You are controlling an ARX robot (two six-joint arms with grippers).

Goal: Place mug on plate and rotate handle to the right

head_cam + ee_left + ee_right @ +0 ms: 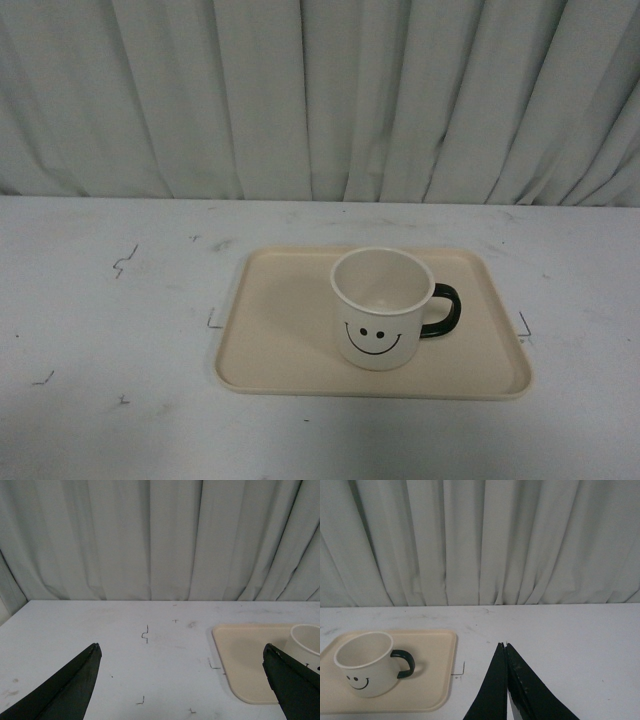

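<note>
The cream mug (381,310) stands upright on the beige plate (270,340), right of the plate's centre, its smiley face toward the robot and its black handle (443,310) pointing right. The left gripper (182,652) gapes wide, empty. The right gripper (505,652) is closed, holding nothing.

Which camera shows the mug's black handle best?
The front view: the glossy black loop handle stands clear on the cream smiley mug, pointing right. The right wrist view also shows it whole, but lower in frame. The left wrist view shows only part of the mug, without the handle.
</note>
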